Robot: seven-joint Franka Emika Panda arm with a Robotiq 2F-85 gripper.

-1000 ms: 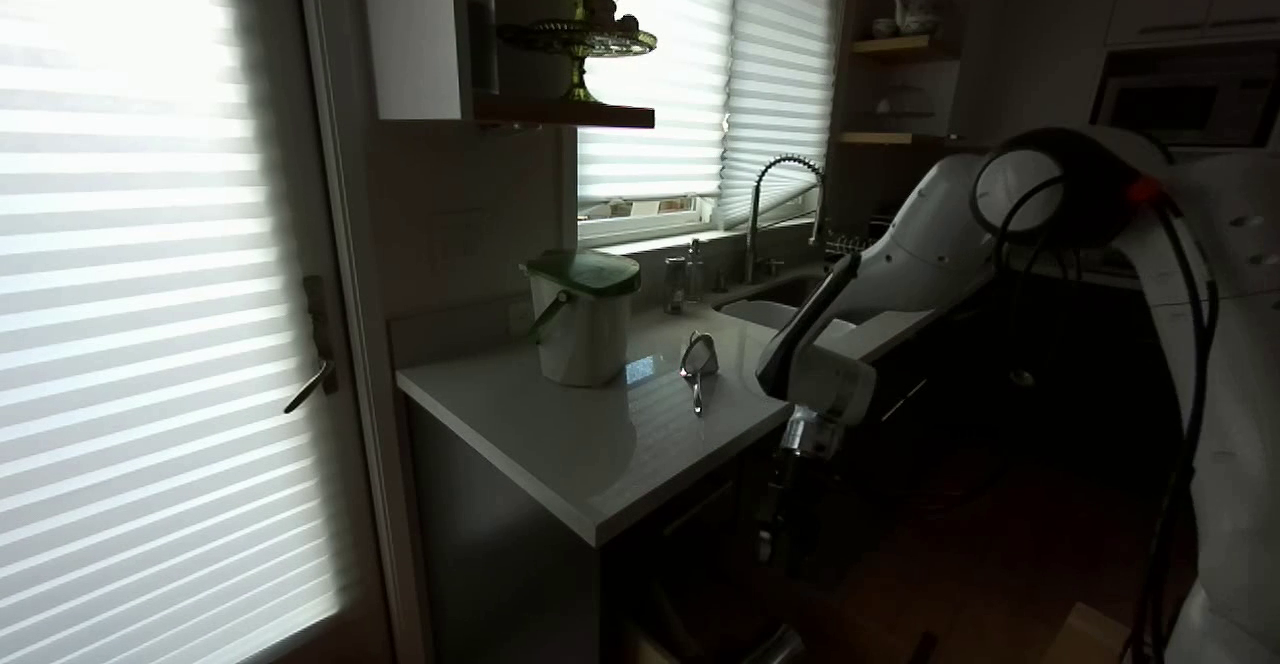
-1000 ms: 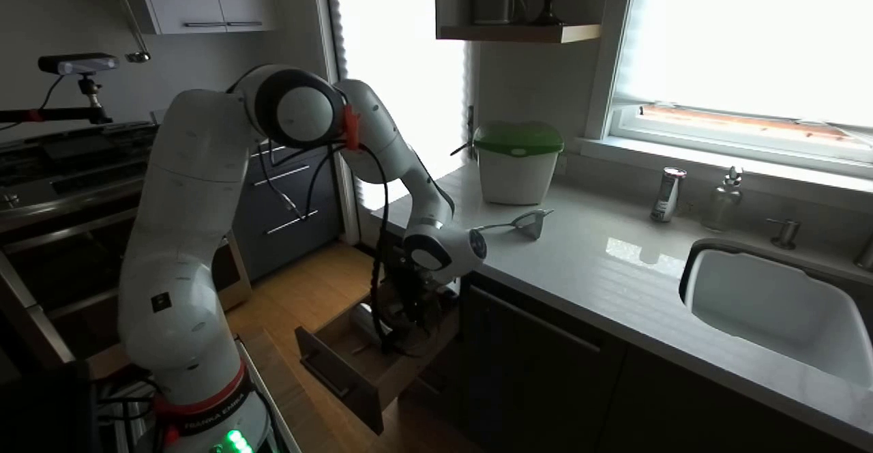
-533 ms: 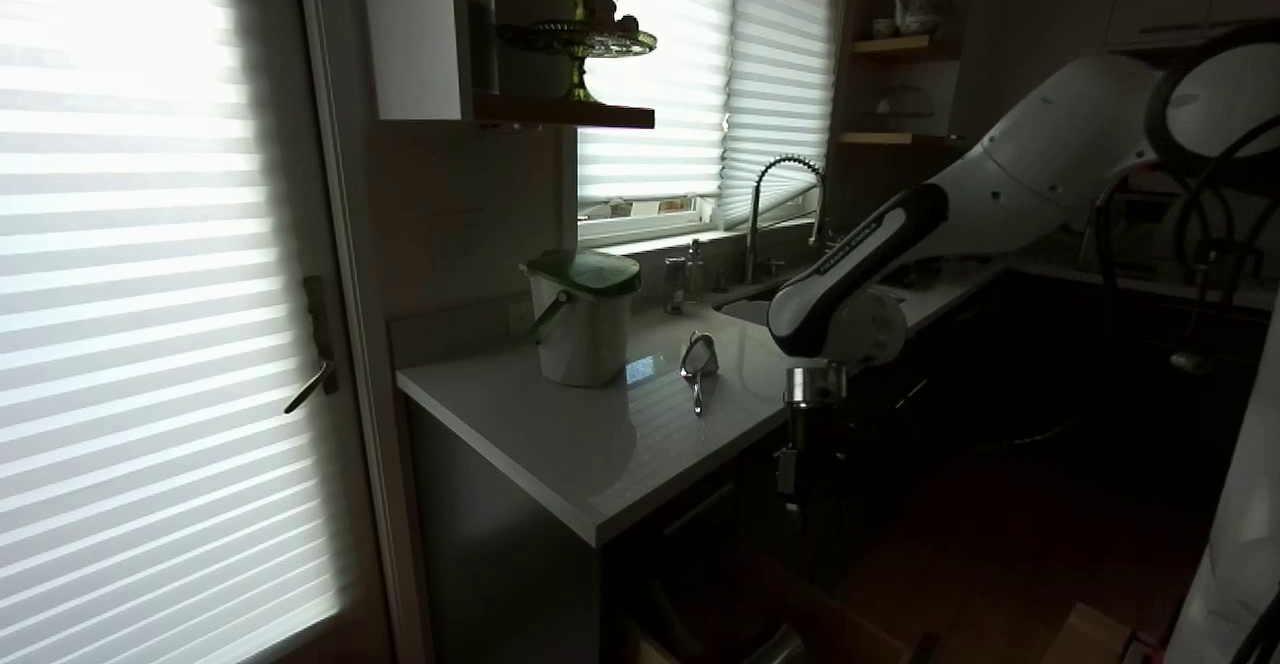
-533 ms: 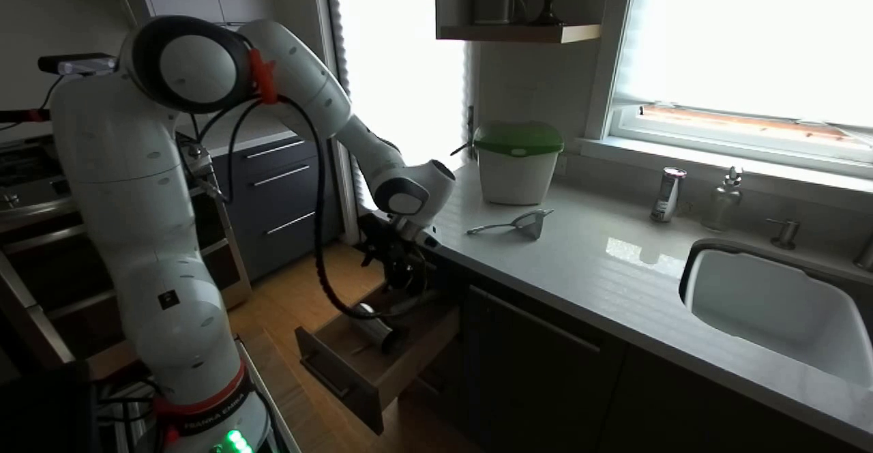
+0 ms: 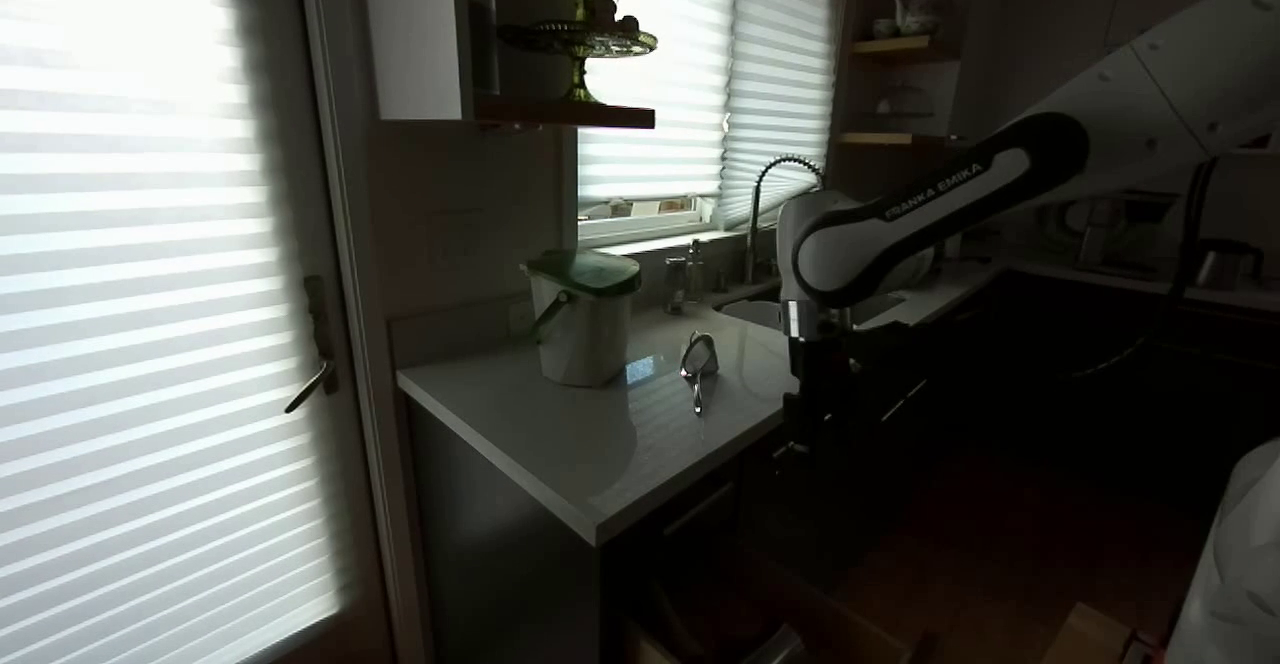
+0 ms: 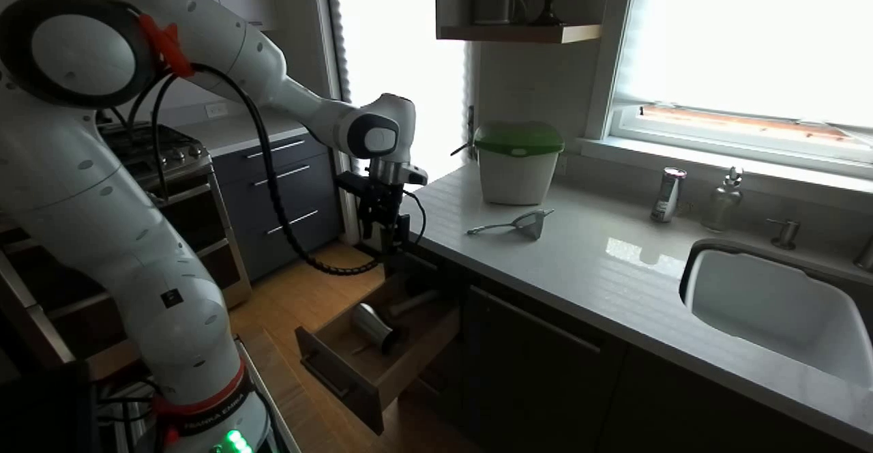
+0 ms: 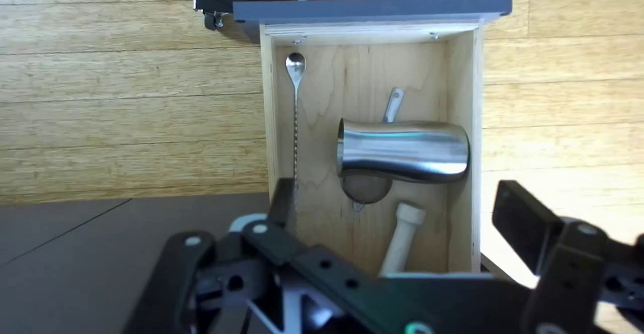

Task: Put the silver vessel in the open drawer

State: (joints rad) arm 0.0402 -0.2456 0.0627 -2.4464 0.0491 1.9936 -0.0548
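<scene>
The silver vessel lies on its side in the open drawer, its mouth facing left in the wrist view. It lies over a small strainer. The vessel also shows inside the drawer in an exterior view. In an exterior view only part of the vessel shows at the bottom edge. My gripper is open and empty, fingers wide apart, above the drawer. It hangs pointing down beside the counter edge in both exterior views.
A long bar spoon and a pale pestle-like rod also lie in the drawer. On the counter stand a white bin with green lid and a strainer. The counter edge is close beside the gripper. A sink is farther along.
The arm has risen and drawn back, lifting the open gripper out of the drawer to above it. The silver vessel stays lying in the drawer, now in plain view.
</scene>
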